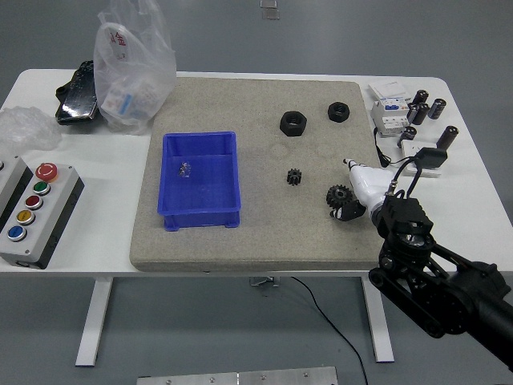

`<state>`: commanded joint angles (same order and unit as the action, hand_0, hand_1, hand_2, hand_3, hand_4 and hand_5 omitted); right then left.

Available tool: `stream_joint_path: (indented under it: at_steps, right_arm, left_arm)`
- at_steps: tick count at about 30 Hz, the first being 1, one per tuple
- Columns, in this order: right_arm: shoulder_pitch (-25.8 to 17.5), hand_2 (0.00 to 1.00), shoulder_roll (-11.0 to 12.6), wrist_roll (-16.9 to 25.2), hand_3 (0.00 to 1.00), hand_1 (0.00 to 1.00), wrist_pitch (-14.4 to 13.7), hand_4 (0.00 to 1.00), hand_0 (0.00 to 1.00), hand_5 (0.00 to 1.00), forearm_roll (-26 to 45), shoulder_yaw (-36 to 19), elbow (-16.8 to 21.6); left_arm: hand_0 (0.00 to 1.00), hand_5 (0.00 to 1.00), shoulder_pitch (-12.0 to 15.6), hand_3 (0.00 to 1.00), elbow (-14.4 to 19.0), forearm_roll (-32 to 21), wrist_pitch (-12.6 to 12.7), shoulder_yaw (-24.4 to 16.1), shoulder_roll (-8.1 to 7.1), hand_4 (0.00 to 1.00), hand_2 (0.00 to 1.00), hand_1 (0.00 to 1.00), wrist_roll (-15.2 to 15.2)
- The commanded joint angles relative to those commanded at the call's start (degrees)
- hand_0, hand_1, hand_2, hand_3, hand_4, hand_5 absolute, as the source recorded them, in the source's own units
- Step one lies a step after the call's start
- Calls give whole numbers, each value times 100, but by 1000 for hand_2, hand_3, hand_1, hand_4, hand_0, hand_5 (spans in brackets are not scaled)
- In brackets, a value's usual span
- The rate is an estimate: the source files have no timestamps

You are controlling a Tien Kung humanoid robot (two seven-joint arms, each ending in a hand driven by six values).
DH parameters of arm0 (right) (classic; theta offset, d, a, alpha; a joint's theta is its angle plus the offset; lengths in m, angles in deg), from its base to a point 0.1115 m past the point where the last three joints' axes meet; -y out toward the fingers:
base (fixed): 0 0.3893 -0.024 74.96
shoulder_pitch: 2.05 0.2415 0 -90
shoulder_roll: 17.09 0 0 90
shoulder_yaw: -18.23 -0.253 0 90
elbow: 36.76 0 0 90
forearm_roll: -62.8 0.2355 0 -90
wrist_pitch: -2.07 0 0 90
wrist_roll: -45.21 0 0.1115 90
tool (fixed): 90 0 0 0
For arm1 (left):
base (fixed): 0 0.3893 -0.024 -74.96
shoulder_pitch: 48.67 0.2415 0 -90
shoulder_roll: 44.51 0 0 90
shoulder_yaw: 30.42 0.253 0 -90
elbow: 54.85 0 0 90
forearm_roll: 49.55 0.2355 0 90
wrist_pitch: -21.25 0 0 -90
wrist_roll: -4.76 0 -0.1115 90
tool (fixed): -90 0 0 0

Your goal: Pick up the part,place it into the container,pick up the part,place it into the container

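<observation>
A blue container (200, 210) stands on the left part of the grey mat, with one small silvery part (185, 169) lying inside it. A small black gear (295, 176) lies on the mat to its right. A larger black gear (336, 195) sits near the mat's right edge. My right hand (346, 202), white with black parts, reaches in from the lower right and is right up against this larger gear, partly covering its right side. Whether it grips the gear is hidden. Two black hex nuts (293, 123) (339, 111) lie farther back. The left arm is out of sight.
A button box (32, 210) sits at the left front. A plastic bag (132, 68) and a black object (76, 95) are at the back left. White electrical units (390, 112) and several dark cylinders (425, 108) crowd the back right corner.
</observation>
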<state>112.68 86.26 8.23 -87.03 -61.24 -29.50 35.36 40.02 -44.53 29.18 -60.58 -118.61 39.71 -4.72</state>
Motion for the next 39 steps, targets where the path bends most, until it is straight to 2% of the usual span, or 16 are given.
stream_joint_path:
  at_steps: [4, 5, 10, 11, 15, 21, 25, 29, 32, 36, 39]
  right_arm:
    - [2, 564, -2, 0, 645, 444, -48, 410, 281, 141, 41, 39, -24]
    - [1, 461, 0, 0, 535, 424, -78, 468, 278, 23, 58, 55, -30]
    - [6, 461, 24, 0, 535, 424, -247, 468, 278, 23, 101, 113, -26]
    - [8, 438, 29, 0, 494, 418, -272, 479, 269, 2, 107, 125, -24]
    - [15, 438, 51, 0, 494, 418, -389, 479, 269, 2, 129, 182, -5]
    - [155, 429, 166, 0, 483, 420, -680, 474, 269, 2, 158, 378, 298]
    - [500, 423, 222, 0, 479, 416, -890, 466, 256, 2, 225, 732, 663]
    - [952, 405, 89, 0, 475, 419, -1208, 460, 260, 2, 373, 1214, 951]
    - [1292, 405, -124, 60, 475, 419, -1489, 460, 260, 2, 660, 1617, 1007]
    - [1735, 408, -431, 271, 473, 444, -1844, 469, 278, 2, 1068, 2185, 877]
    - [1952, 408, -574, 416, 473, 444, -1933, 469, 278, 2, 1190, 2588, 708]
  left_arm:
    - [642, 335, 0, 621, 0, 2, -2, 2, 4, 722, 561, 569, -1]
    - [642, 334, -1, 621, 0, -1, -3, 6, 5, 722, 562, 569, 1]
    - [642, 334, -7, 621, 0, -13, -6, 23, 5, 722, 562, 569, 13]
    - [642, 334, -8, 620, 0, -15, -6, 26, 5, 722, 561, 570, 15]
    - [642, 334, -7, 620, 0, -19, -7, 32, 4, 722, 561, 570, 18]
    - [643, 334, -3, 621, 0, -21, -3, 32, 3, 722, 561, 570, 12]
    - [643, 335, -3, 620, 0, -15, -1, 28, -1, 722, 561, 569, 3]
    - [643, 335, -15, 621, 0, -5, 0, 26, -2, 722, 561, 569, -13]
    - [643, 335, -29, 621, 0, 1, 0, 28, -2, 722, 561, 569, -24]
    - [643, 334, -56, 621, 0, 0, 0, 45, -3, 722, 561, 569, -28]
    - [643, 334, -63, 621, 0, -4, 1, 54, 1, 722, 561, 569, -35]
